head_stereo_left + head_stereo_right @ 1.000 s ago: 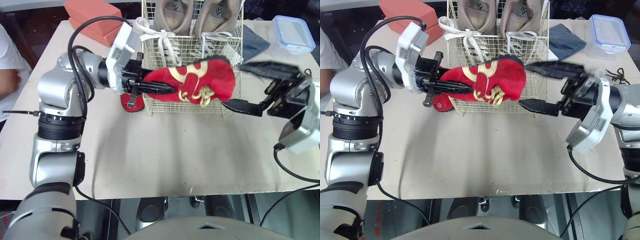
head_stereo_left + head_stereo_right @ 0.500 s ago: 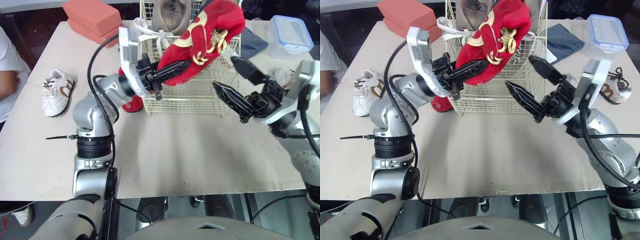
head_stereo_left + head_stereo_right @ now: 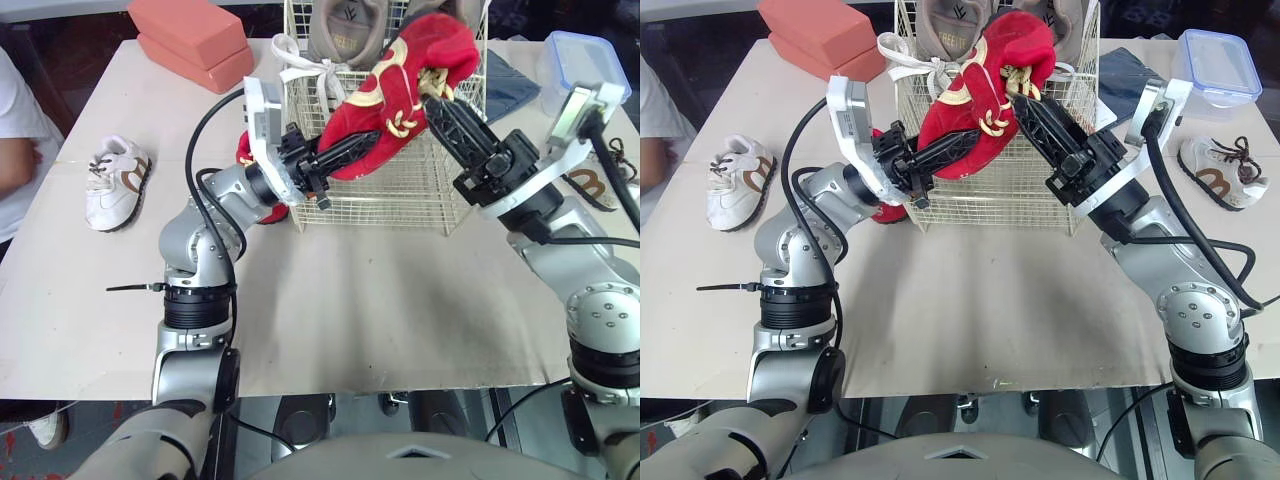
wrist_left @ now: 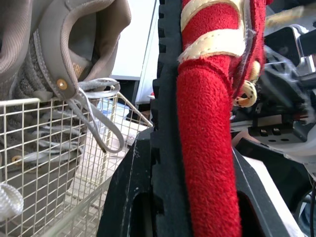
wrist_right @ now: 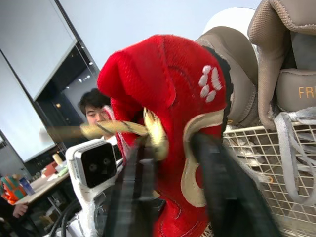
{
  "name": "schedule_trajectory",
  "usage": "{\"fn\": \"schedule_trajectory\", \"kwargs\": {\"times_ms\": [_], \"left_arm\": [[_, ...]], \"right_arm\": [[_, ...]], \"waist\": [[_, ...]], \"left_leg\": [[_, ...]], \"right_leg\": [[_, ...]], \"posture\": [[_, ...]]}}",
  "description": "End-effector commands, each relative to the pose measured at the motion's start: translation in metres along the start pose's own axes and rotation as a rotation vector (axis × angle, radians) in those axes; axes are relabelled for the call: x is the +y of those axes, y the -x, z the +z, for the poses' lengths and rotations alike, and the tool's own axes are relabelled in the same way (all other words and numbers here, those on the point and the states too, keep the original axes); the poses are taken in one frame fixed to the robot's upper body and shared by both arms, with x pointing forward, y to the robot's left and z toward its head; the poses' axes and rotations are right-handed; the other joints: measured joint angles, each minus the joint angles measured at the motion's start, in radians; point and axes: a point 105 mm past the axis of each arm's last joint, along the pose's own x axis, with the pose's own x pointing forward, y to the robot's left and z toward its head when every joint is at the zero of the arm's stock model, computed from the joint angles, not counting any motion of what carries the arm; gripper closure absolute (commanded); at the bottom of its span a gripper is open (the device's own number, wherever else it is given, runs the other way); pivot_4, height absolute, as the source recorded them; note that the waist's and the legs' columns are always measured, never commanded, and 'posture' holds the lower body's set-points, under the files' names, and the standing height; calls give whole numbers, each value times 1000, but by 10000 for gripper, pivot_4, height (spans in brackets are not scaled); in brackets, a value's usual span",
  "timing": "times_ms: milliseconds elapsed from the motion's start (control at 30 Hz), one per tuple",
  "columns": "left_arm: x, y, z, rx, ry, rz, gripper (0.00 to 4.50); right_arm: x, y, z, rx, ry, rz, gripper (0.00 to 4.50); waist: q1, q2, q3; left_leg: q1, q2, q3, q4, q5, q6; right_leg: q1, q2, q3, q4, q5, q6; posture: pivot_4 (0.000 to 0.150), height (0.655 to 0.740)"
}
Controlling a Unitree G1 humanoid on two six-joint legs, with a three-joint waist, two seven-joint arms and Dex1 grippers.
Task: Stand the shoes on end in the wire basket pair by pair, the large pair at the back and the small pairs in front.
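- Beige bench (image 3: 380, 300) carries everything, with the white wire basket (image 3: 400, 190) at its far middle.
- Pair of large taupe lace-up sneakers (image 3: 345, 30) stands on end at the basket's back.
- Red fabric shoe with gold trim (image 3: 405, 75) is up in the air, tilted over the basket's front rim.
- Left pincer (image 3: 940, 155) is clamped on that shoe's lower end.
- Right pincer (image 5: 173, 148) is at its upper end — fingers parted, one on each side.
- Second red shoe (image 3: 265, 205) lies on the bench just beside the basket's left wall.
- Small white sneaker with brown trim (image 3: 115, 180) sits far left — another (image 3: 1215, 175) far right.
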Motion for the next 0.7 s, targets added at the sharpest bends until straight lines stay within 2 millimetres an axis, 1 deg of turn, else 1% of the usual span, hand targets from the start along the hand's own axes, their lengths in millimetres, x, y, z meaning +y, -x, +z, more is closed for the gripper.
{"fn": "schedule_trajectory", "kwargs": {"times_ms": [33, 200, 267, 333, 367, 400, 433, 500, 533, 567, 600, 700], "left_arm": [[-17, -6, 5, -1, -39, -89, 39609], [-13, -4, -4, 51, -44, -79, 39609], [-13, -4, -2, 45, -42, -81, 39609], [-17, -2, -1, 63, -41, -106, 29580], [-18, -1, -1, 69, -51, -111, 26628], [-17, 0, 0, 74, -68, -105, 21649], [-15, 1, 1, 79, -94, -91, 17684], [-10, 5, 6, 87, -131, -62, 7147], [-9, 8, 9, 98, -145, -55, 3406], [-9, 11, 10, 110, -155, -52, 605], [-8, 14, 14, 116, -167, -43, 605], [-2, 26, 30, 140, -221, 17, 605]], "right_arm": [[4, -3, 11, -29, 27, 5, 43923], [2, -3, 13, -27, 46, -13, 43923], [1, -4, 16, -38, 56, -22, 43923], [1, -5, 22, -59, 72, -29, 45000], [1, -5, 25, -71, 82, -31, 45000], [2, -6, 28, -82, 91, -30, 45000], [3, -6, 32, -93, 98, -30, 45000], [3, -6, 40, -119, 123, -38, 45000], [3, -6, 44, -133, 139, -45, 45000], [3, -6, 48, -145, 156, -51, 45000], [2, -7, 52, -160, 175, -61, 45000], [-7, -6, 74, -222, 320, -122, 45000]], "waist": [[0, 0, 0], [0, 0, 0], [0, 0, 0], [0, 0, 0], [-1, 0, 0], [-1, 0, 0], [-1, 0, 0], [0, 0, 0], [0, 0, 0], [0, 0, 0], [0, 0, 0], [-4, 0, 0]], "left_leg": [[0, 0, 0, 0, 0, 0], [0, 0, 0, 0, 0, 0], [-1, 0, 0, 0, 0, 0], [-1, 0, 0, 0, 0, 0], [-1, 0, 0, 0, 0, 0], [-1, 0, 0, 0, 0, 0], [-1, 0, 0, 0, 0, 0], [-1, 0, 0, 0, 0, 0], [-1, 0, -1, 0, 0, 0], [-1, 0, -1, 0, 0, 0], [-1, 0, -1, -1, 0, 0], [-2, 0, 0, -1, 0, 0]], "right_leg": [[0, 0, 0, 0, 0, 0], [0, 0, 0, 0, 0, 0], [0, 0, 0, 0, 0, 0], [0, 0, 0, 0, 0, 0], [-1, 0, 0, 0, 0, 0], [-1, 0, 0, 0, 0, 0], [-1, 0, 0, 0, 0, 0], [-1, 0, 0, 0, 0, 0], [-1, 0, 0, 0, 0, 0], [-1, 0, -1, -1, 0, 0], [-1, 0, -1, -1, 0, 0], [-2, 0, 0, -1, 0, 0]], "posture": [[1500, 6860], [1500, 6860], [1500, 6860], [1500, 6860], [1500, 6860], [1500, 6860], [1500, 6860], [1500, 6860], [1500, 6860], [1500, 6860], [1500, 6860], [1500, 6860]]}}
